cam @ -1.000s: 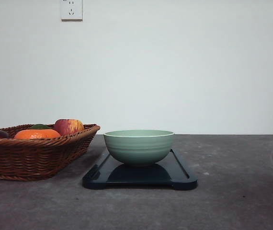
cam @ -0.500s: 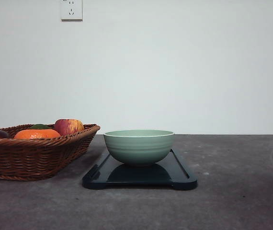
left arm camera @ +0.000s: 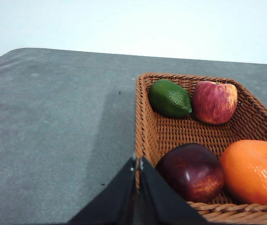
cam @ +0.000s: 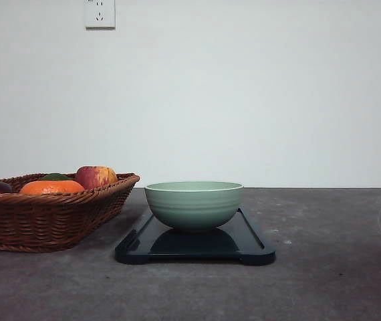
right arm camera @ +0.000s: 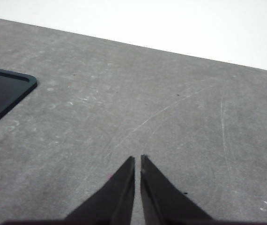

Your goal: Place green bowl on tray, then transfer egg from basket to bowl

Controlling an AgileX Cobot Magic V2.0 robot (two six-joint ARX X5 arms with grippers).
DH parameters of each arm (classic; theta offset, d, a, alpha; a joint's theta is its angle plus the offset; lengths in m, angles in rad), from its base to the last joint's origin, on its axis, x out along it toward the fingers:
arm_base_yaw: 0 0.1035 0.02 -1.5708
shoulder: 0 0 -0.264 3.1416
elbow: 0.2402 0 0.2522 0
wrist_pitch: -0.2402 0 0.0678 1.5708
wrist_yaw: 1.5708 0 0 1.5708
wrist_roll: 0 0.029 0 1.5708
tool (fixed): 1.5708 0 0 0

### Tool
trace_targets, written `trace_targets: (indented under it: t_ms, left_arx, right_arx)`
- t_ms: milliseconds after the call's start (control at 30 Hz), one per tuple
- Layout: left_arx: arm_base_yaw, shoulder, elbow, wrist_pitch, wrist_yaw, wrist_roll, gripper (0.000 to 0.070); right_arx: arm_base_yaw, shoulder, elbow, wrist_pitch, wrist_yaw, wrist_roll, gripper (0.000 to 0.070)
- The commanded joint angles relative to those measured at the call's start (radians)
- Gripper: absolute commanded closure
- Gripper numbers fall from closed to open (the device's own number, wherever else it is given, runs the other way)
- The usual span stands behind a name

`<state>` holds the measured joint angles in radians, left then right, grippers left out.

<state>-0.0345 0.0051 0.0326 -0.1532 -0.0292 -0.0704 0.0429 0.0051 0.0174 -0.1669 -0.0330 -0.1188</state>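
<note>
Nothing has moved since the earlier front pictures: bowl, tray and basket sit exactly as before. From where I stand, the bowl rests upright in the middle of the tray, so the first half of the job looks done. The basket lies at nine o'clock from the tray, just beside it, its near corner almost over the tray's edge.

The left gripper hovers above the basket's rim, jaws pressed together and holding nothing, probably poised to reach in. Inside I see a lime, a red apple, a dark plum and an orange; no egg is apparent among them, so it may be hidden or outside the camera's reach. The plum and orange crowd the near side and would hamper any reach deeper in.

The right gripper hangs over bare worktop at three o'clock from the tray, jaws likewise clenched on nothing, well clear of the bowl.
</note>
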Motion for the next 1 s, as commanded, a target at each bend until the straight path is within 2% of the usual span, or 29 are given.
trace_targets:
  t_ms: [0,967]
  left_arx:
    - [0.002,-0.002,-0.019,0.013,-0.004,0.007,0.07]
    - [0.002,-0.002,-0.019,0.013,-0.004,0.006,0.07]
  right_arx:
    - [0.0,-0.002,-0.005,0.013,0.001,0.013,0.0685]
    - [0.0,-0.002,-0.005,0.013,0.001,0.013,0.0685]
